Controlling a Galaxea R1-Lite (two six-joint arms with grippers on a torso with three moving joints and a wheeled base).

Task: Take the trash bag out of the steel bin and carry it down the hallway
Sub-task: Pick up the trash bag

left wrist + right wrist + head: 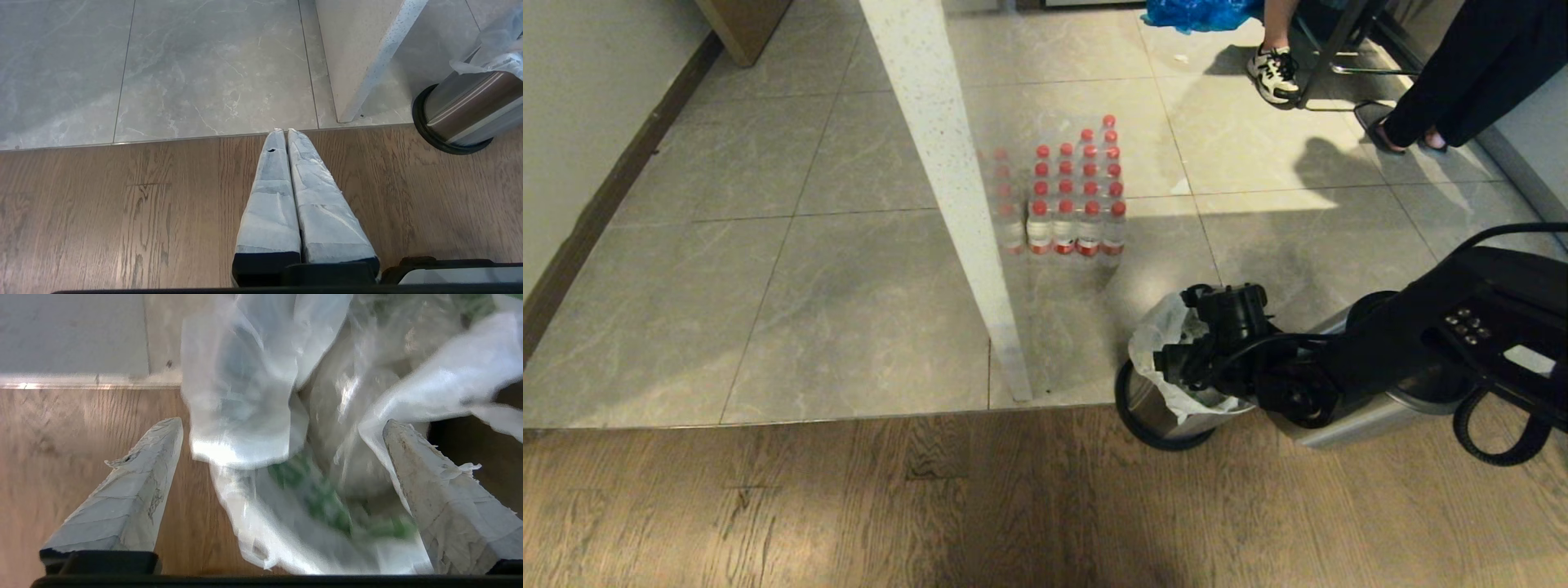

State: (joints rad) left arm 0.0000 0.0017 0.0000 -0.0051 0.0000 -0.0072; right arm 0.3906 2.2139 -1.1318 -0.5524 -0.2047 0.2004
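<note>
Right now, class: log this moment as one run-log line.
right gripper: open, at trash bag | trash bag: in steel bin | left gripper: shut, idle above floor

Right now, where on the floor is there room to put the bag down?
The grey tiles between the wall's dark baseboard and the white post are bare, and so is the wooden floor in front. It is crowded past the post: the water bottles, the steel bin with the right claw open at the trash bag.

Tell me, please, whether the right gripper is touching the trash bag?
Cannot tell. In the right wrist view the open right gripper straddles the trash bag, but blur hides contact at one finger.
</note>
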